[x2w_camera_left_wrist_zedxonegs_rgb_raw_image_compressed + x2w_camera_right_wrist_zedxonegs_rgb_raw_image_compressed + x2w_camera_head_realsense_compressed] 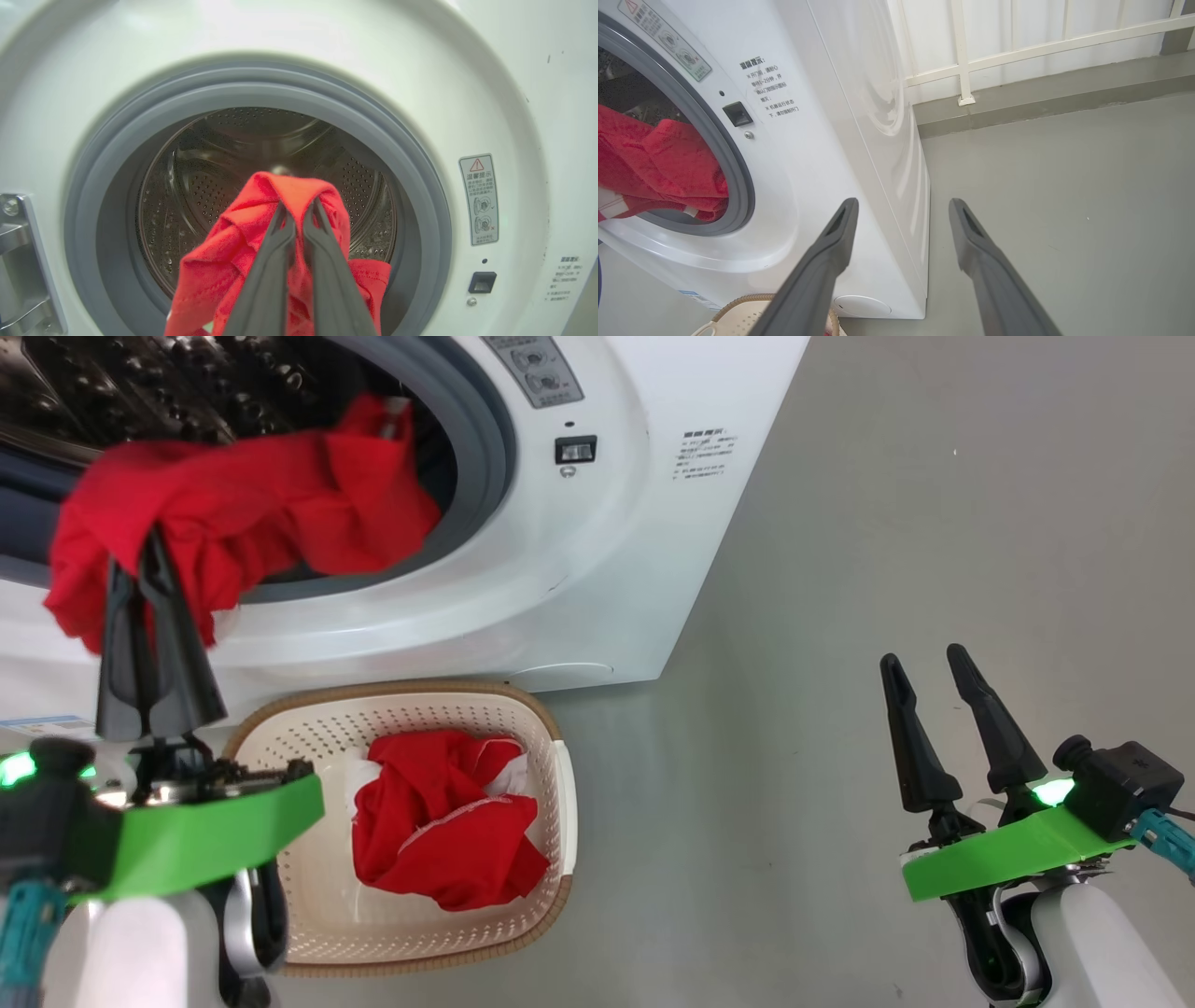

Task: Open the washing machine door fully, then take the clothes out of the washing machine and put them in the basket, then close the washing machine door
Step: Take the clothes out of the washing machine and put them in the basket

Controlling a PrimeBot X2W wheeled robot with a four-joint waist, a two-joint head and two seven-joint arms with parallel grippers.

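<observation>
**Operator:** Report the state of both hands.

**Me:** My left hand (137, 551) is pressed together on a fold of the red garment (233, 495), pinching it close to the fingertips. My right hand (926, 658) is spread and holds nothing; it hangs above the floor (887, 523), well apart from the washing machine (597, 569).

**Operator:** Location of the load?

**Me:** The pinched garment is partly out. One end hangs from my fingers in front of the opening; the other end lies across the lower part of the grey rubber ring (261, 88), in front of the drum (210, 186). A second red garment (439, 821) lies crumpled in the basket (392, 691); the basket stands on the floor just beside the machine's front, below the opening.

**Operator:** Procedure for the step in hand?

**Me:** I judge it to be extraction followed by transfer. Draw the left hand straight back from the opening until the trailing end clears the ring; lift rather than drag, since soft fabric may catch on the ring's lip. The grip is on a thin fold, so pull smoothly; a sharp tug may slip it. Carry the garment above the middle of the basket; lower until it rests on the garment there; only then spread the fingers. Check that loose ends fall inside the rim, not over it.
</observation>
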